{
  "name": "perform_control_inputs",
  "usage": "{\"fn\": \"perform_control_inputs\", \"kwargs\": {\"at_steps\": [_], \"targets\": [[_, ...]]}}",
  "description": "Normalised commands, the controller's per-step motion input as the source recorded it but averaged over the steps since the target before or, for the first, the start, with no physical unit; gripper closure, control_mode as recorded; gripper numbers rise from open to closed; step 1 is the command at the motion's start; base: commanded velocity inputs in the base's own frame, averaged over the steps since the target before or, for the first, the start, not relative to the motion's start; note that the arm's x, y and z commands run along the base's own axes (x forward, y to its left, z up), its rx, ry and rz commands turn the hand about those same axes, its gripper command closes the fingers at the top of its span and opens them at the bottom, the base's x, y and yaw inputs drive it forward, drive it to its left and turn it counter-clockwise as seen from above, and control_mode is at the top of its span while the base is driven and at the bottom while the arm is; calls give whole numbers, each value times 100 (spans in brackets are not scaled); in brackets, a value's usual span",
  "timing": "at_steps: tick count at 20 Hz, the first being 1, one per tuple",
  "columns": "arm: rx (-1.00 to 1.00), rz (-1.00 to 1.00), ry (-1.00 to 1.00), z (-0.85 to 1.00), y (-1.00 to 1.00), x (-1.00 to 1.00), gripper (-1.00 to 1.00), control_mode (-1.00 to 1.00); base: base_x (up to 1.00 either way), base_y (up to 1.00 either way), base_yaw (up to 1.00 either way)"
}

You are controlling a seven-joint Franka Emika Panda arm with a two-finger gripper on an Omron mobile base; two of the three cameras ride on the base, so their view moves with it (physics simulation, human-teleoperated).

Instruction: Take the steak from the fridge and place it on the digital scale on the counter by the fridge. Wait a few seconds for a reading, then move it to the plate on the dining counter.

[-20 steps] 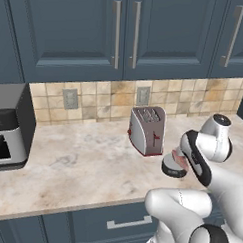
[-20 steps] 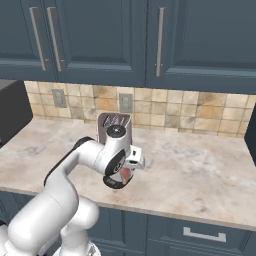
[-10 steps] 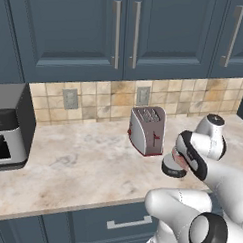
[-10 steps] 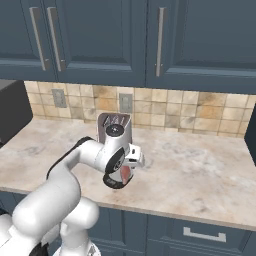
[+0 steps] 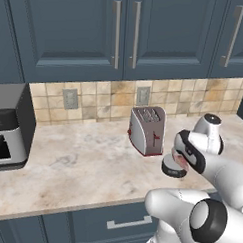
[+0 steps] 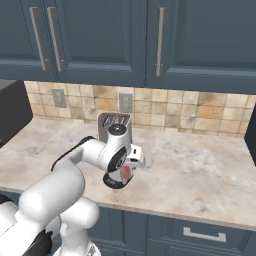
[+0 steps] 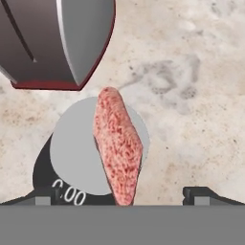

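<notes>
Jaws spread wide, gripping nothing; gripper (image 7: 122, 201) above scale (image 7: 76, 158).
One steak (image 7: 118, 148) lying on one scale, beside one toaster (image 5: 147, 129); readout digits legible from hand view, unreadable from base views.

base views flank counter (image 5: 66, 166), hand view close above digital scale (image 7: 81, 158)

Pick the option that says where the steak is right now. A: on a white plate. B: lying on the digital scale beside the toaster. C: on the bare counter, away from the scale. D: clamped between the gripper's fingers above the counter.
B: in the hand view the steak lies across the grey top of the digital scale, next to the toaster, while the gripper stands open with its fingertips clear of it.
</notes>
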Motion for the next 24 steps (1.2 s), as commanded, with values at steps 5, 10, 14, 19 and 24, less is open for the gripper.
{"fn": "perform_control_inputs", "kwargs": {"at_steps": [5,10,14,19,24], "targets": [[0,0,0,-25,0,0,-100,-100,0,0,0],[0,0,0,-30,0,0,-100,-100,0,0,0],[0,0,0,-25,0,1,-100,-100,0,0,0],[0,0,0,-23,0,4,-100,-100,0,0,0],[0,0,1,-3,0,1,-100,-100,0,0,0]]}}
